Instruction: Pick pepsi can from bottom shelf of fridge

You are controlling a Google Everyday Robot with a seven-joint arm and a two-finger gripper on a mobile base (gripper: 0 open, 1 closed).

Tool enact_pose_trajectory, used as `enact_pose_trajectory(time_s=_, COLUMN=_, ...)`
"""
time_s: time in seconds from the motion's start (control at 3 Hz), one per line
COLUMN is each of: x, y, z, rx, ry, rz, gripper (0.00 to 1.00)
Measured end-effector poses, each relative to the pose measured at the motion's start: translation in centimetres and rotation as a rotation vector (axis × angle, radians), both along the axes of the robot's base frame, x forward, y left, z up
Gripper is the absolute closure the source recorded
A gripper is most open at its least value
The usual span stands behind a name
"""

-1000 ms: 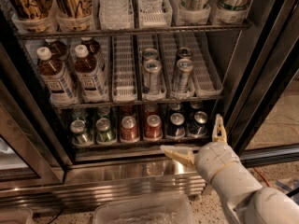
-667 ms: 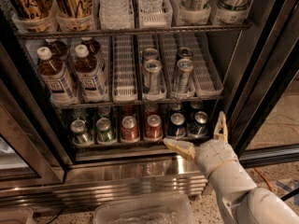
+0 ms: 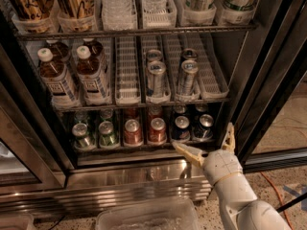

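The fridge (image 3: pixel 144 181) stands open with wire racks. On the bottom shelf (image 3: pixel 139 145) sit lanes of short cans: green at the left, red in the middle, dark at the right. Two dark pepsi cans with silver tops stand at the front right, one (image 3: pixel 182 128) left of the other (image 3: pixel 205 126). My gripper (image 3: pixel 204 143) is just in front of and slightly below these cans, at the shelf's front edge. It is open, one finger (image 3: pixel 188 151) pointing left and one (image 3: pixel 229 137) up at the right. It holds nothing.
The rack above holds brown bottles (image 3: pixel 55 78) and tall silver cans (image 3: pixel 155 78). The fridge's black door frame (image 3: pixel 261 95) is close on the right. A clear plastic bin (image 3: pixel 148 217) lies on the floor in front. An orange cable (image 3: pixel 276 188) runs on the floor at right.
My gripper has moved down and forward toward the right end of the bottom shelf, closer to the dark cans. Its fingers stay spread.
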State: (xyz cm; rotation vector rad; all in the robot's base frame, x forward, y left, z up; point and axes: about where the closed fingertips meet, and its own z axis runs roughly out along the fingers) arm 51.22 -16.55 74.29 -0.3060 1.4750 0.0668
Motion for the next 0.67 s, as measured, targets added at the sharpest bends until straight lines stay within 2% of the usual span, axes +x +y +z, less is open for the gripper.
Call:
enact_pose_trajectory(time_s=0.33, x=0.45, y=0.08, z=-2.38, rx=0.068, ry=-0.014, rz=0.023, gripper=0.0)
enact_pose_trajectory(time_s=0.67, x=0.46, y=0.08, z=-2.38, rx=0.068, ry=-0.014, rz=0.023, gripper=0.0)
